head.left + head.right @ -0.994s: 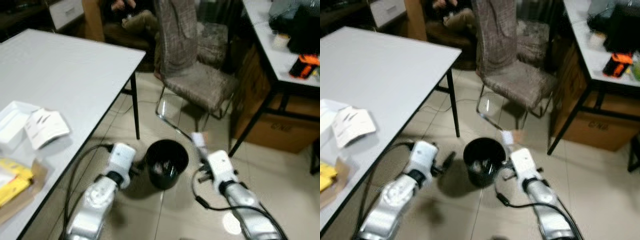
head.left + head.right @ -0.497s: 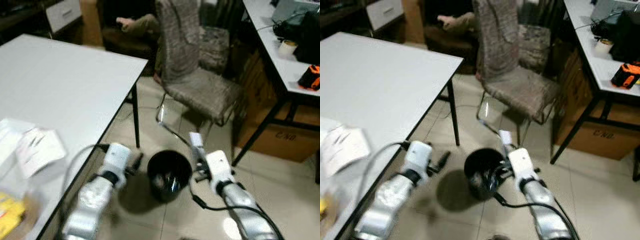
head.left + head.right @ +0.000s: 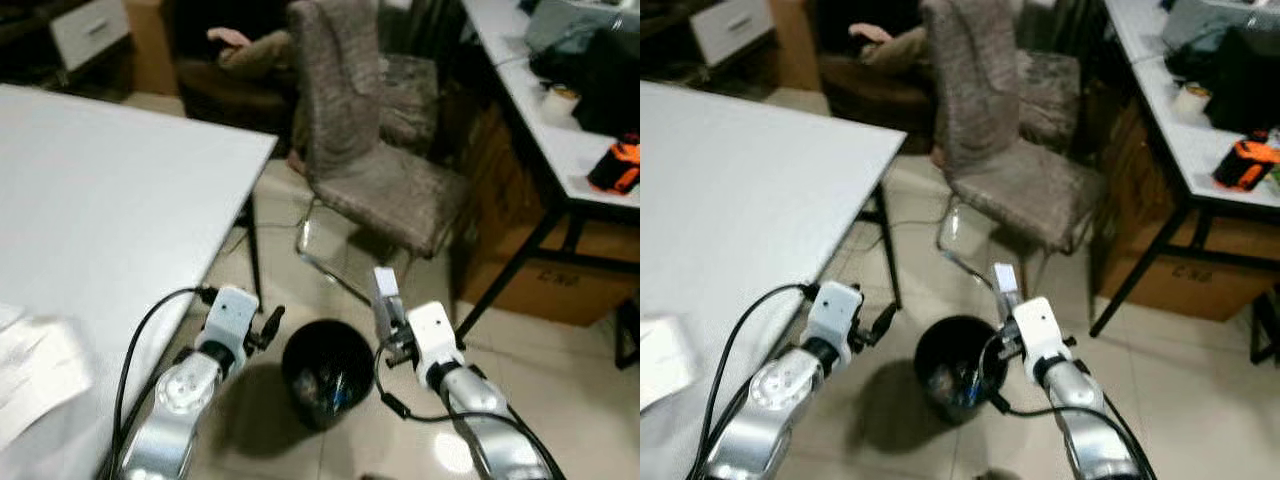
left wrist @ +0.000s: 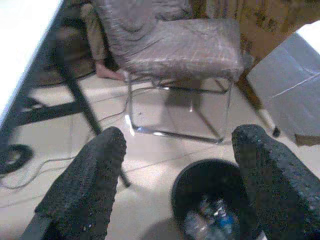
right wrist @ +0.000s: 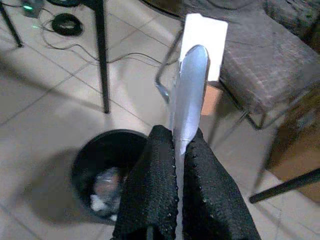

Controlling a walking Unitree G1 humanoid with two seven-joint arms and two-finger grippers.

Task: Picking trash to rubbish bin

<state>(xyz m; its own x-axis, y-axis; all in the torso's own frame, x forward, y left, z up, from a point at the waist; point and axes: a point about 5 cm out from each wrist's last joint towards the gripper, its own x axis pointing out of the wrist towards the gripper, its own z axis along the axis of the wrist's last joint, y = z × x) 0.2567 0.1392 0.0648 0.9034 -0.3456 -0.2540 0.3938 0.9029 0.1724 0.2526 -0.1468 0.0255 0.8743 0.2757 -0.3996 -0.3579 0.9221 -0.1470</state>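
The bin (image 3: 325, 372) already holds some trash; beside its rim, the right gripper (image 5: 176, 150) pinches a wrapper (image 5: 192, 85), undropped; the left gripper (image 4: 180, 150) gapes empty.

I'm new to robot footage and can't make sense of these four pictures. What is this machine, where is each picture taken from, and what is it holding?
This is a humanoid robot with two silver arms, each ending in a gripper with two black fingers. The two wide pictures come from a stereo camera on its head, looking down at its arms. The other two come from cameras on its wrists, looking along the fingers.

On the tiled floor between the arms stands a round black rubbish bin with some trash already inside. The right gripper is shut on a thin flat white and silver wrapper, held upright beside the bin's rim. The left gripper is open and holds nothing, on the bin's other side.

Around them stand a white table with papers and a brown fabric chair on a metal frame. A person sits behind the chair.
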